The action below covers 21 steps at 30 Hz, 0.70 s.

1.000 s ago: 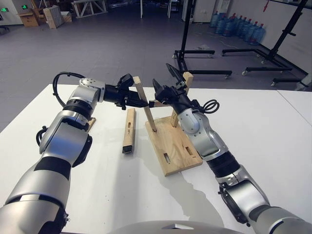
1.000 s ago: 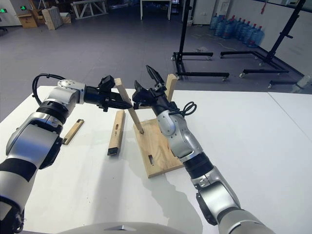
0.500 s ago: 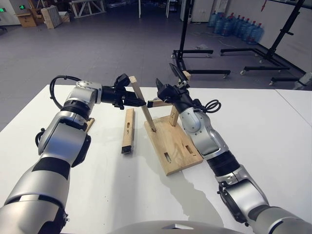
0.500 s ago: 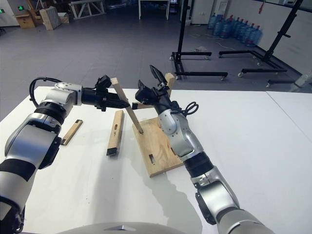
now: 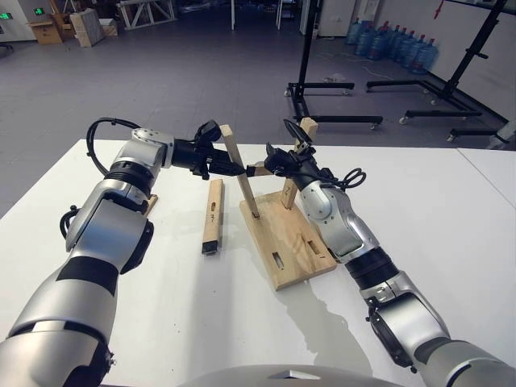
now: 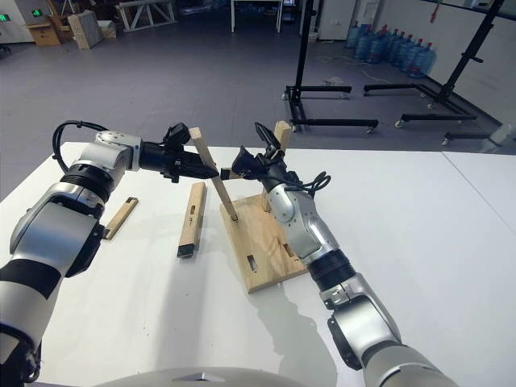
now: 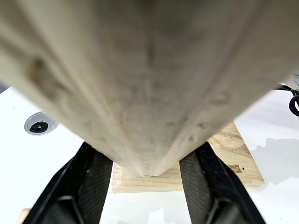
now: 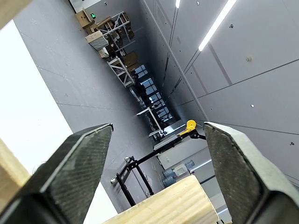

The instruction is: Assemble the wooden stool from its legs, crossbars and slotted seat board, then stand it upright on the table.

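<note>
The tilted leg (image 5: 242,176), rear leg (image 5: 289,194), left hand (image 5: 231,168) and right hand (image 5: 280,143) crowd the far end of the seat board (image 5: 288,243). A loose leg (image 5: 212,214) flanks its left, and the tabletop (image 5: 439,211) to its right gives open passage.

I cannot read any words or numbers here. Two small green lit signs (image 5: 40,11) glow far back in the room, past the tabletop (image 5: 451,210). They are too small for me to tell what they say.
</note>
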Each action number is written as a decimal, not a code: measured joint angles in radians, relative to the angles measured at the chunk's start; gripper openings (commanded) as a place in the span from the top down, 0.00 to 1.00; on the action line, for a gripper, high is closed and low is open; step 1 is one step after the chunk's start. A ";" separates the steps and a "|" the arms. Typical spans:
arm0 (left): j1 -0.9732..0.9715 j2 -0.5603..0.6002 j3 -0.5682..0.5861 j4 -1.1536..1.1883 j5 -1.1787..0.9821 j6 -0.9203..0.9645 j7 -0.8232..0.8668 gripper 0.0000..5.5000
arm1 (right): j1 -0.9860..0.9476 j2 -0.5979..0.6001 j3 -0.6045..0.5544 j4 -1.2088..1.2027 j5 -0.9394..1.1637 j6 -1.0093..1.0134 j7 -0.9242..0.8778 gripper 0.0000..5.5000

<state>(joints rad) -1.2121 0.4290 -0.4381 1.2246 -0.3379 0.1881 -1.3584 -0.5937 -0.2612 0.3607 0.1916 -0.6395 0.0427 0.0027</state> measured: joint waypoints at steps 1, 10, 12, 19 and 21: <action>0.000 -0.001 0.000 0.000 0.000 0.000 0.001 0.64 | -0.004 0.000 0.000 0.001 0.000 0.000 -0.001 0.35; -0.005 -0.024 -0.023 -0.007 0.000 -0.018 0.020 0.64 | -0.054 -0.004 0.050 0.083 -0.033 0.001 0.069 0.35; -0.007 -0.027 -0.032 -0.007 0.000 -0.018 0.026 0.64 | -0.058 -0.011 0.061 0.087 -0.040 0.001 0.097 0.35; -0.009 -0.028 -0.038 -0.007 0.000 -0.020 0.031 0.64 | -0.067 -0.018 0.066 0.087 -0.049 0.001 0.125 0.35; -0.009 -0.028 -0.038 -0.007 0.000 -0.020 0.031 0.64 | -0.067 -0.019 0.065 0.085 -0.049 0.001 0.127 0.35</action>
<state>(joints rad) -1.2208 0.4007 -0.4762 1.2173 -0.3379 0.1680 -1.3276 -0.6606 -0.2798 0.4257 0.2771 -0.6885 0.0436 0.1297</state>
